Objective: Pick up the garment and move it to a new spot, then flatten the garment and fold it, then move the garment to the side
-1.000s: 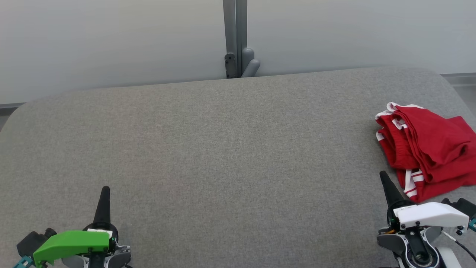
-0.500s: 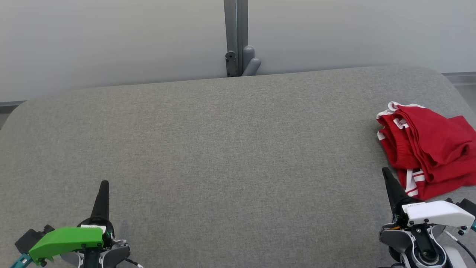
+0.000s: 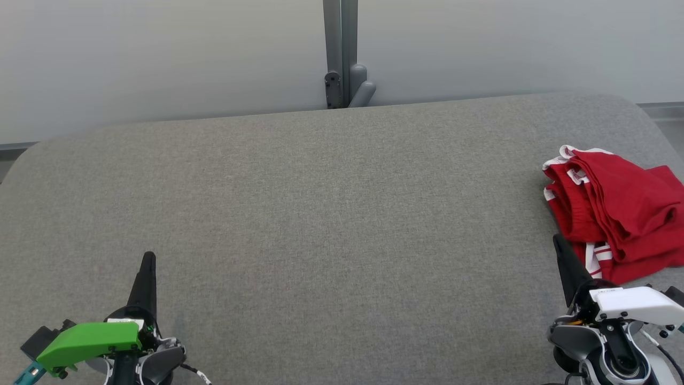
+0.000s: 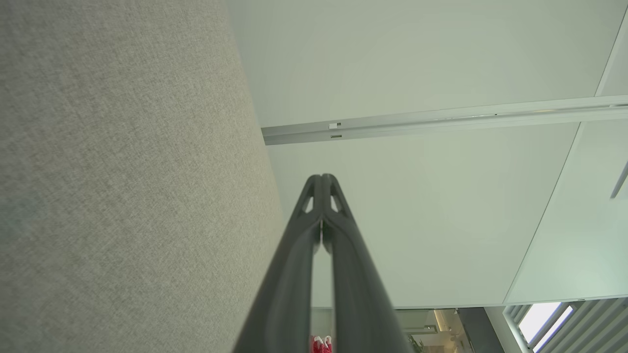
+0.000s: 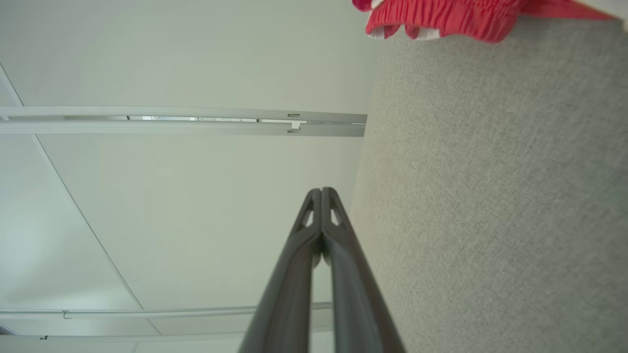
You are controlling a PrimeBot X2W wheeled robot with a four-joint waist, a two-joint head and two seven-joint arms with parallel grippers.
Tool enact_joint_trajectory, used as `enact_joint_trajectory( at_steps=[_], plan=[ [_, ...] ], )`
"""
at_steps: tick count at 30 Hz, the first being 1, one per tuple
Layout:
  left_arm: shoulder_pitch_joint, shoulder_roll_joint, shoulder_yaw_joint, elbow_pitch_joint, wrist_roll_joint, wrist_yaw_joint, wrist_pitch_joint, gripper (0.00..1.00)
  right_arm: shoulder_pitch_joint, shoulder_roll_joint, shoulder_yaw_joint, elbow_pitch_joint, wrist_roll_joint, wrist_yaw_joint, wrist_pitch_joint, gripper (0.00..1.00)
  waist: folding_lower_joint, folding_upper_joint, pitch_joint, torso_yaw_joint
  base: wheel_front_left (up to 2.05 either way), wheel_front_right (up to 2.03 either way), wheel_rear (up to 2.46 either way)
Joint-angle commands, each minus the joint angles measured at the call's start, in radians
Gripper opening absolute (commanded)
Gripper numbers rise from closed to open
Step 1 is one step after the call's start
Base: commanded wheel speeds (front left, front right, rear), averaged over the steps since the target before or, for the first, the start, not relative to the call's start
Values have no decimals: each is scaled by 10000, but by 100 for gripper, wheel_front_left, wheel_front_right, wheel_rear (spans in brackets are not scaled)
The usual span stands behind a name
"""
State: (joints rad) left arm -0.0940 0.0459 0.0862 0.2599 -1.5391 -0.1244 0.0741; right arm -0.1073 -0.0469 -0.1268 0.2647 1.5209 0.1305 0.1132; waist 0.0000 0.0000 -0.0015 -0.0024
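The folded red garment (image 3: 614,214) lies at the grey table's (image 3: 320,214) right end, near the edge. The right gripper (image 3: 559,243), pressed together and empty, sits just beside its corner, so a stray sweep could snag and unfold it. The left gripper (image 3: 149,259), likewise closed, is well apart.

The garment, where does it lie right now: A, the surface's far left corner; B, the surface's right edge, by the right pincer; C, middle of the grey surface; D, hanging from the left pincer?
B: the garment lies bunched at the right edge of the surface, beside the right pincer.
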Motion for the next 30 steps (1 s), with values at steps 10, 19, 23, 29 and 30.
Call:
enact_joint_trajectory(
  at_steps=[10,19,23,29,30],
  plan=[
    [-223,73,50,-165,-768,-89,218,0,-47,-57,-136,-221,907,4,254,0,0,0,42,22,0,0,0],
    [-228,73,48,-165,-767,-86,214,0,-45,-56,-136,-215,914,4,254,0,0,0,44,24,0,0,0],
    [-227,73,48,-164,-767,-85,214,0,-45,-56,-135,-215,914,4,254,0,0,0,45,24,0,0,0],
    [-227,74,48,-164,-766,-82,214,0,-45,-56,-135,-215,914,4,254,0,0,0,45,24,0,0,0],
    [-227,74,48,-164,-766,-82,214,0,-45,-56,-135,-215,914,4,254,0,0,0,45,24,0,0,0]
  ],
)
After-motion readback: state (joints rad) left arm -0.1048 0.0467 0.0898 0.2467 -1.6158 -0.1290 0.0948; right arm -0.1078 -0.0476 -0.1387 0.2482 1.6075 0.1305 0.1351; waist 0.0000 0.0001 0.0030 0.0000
